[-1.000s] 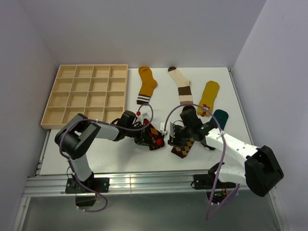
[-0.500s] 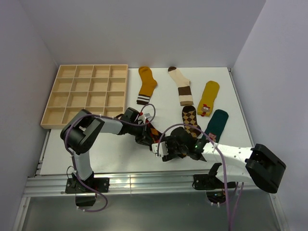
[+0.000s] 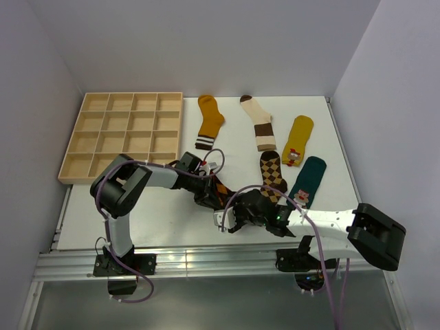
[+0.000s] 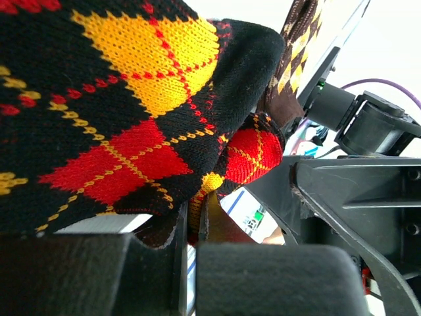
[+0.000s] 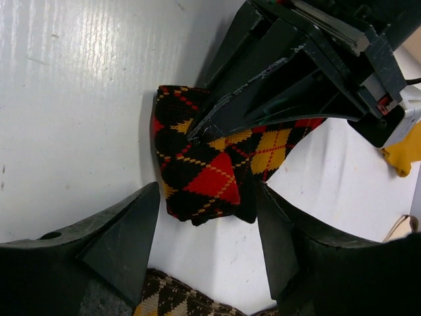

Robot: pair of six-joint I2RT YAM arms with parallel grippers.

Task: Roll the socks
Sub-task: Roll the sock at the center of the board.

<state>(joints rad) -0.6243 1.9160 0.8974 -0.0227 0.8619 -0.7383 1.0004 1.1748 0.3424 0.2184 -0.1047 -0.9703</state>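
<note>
No legible text, no labels or numbers — socks (image 3: 210, 115) bear patterns only

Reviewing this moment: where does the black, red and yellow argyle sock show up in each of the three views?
Top external: black argyle sock, lower centre of the picture, mostly hidden.
Left wrist: black argyle sock fills the upper left.
Right wrist: black argyle sock in the middle of the picture.
Shared landmark: brown argyle sock, close beside it in every view.
</note>
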